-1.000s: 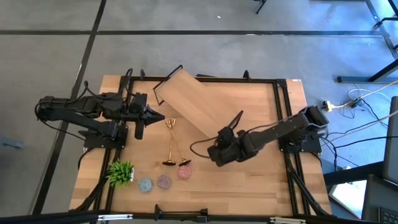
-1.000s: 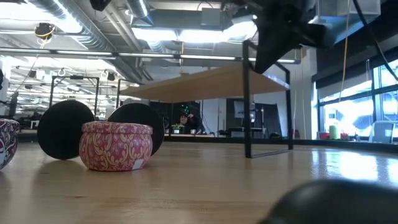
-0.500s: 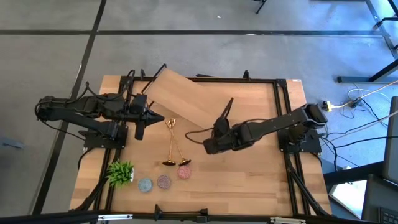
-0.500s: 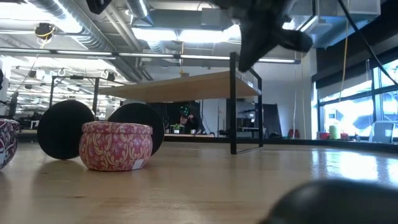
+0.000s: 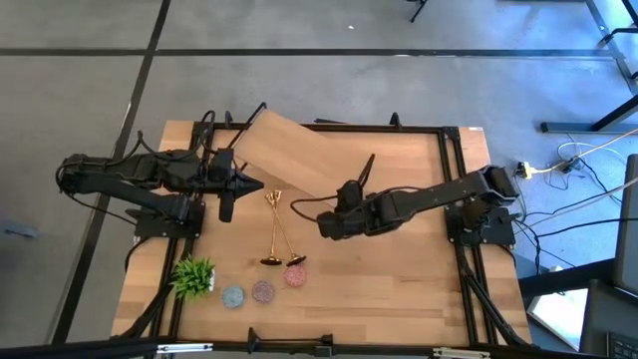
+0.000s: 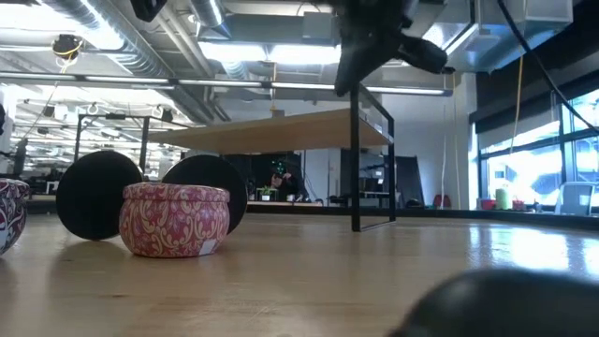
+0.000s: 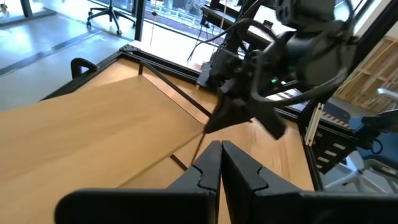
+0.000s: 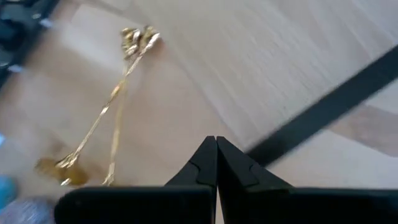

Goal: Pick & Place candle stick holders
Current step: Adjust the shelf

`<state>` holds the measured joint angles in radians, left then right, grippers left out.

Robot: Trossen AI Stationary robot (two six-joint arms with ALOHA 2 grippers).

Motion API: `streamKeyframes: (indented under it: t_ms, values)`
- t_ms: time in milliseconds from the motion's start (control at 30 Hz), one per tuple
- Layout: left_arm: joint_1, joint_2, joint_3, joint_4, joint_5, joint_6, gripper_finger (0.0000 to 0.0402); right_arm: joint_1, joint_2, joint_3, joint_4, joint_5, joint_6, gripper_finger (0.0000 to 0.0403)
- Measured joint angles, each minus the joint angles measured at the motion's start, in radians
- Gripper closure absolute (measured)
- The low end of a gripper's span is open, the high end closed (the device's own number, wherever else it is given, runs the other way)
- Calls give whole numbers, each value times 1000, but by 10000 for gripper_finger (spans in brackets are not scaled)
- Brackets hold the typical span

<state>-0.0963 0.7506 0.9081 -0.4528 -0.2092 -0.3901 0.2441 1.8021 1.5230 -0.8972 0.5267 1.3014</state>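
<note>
Two gold candle stick holders [image 5: 274, 231] [image 8: 109, 112] lie flat on the table side by side. Their cups [image 5: 274, 197] point to the far side. Their round bases [image 5: 270, 261] are toward the near edge and show as dark discs [image 6: 94, 195] in the low view. My right gripper [image 5: 321, 227] [image 8: 216, 144] hangs shut above the table, just right of them, pointing down and left. It touches the near corner of the wooden shelf. My left gripper [image 5: 257, 186] [image 7: 221, 149] is shut and held up near the cups, to their left.
A wooden shelf [image 5: 299, 155] on black hoop legs [image 6: 356, 159] stands slanted at the far middle, close behind my right arm. A green plant [image 5: 194, 277] and three small round tins [image 5: 262, 291] sit near the front left. One of the tins is pink [image 6: 175, 220].
My right gripper has gone toward the table's left, nearer the gold candle stick holders, and has stayed shut. In the first half of the second the wooden shelf slid and turned toward the table's left. It has since stayed put.
</note>
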Motion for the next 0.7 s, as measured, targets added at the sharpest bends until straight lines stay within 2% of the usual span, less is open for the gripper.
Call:
streamKeyframes:
  t_ms: [200,300,467,700]
  values:
    - [0,0,0,0,10,-22,396,-36,27,0,-67,1,19,403]
    - [0,0,0,0,16,-34,396,-47,31,-1,-201,0,54,403]
    - [0,0,0,0,17,-42,396,-59,31,-1,-386,97,148,403]
    - [0,0,0,0,17,-42,396,-106,31,-1,-416,176,151,403]
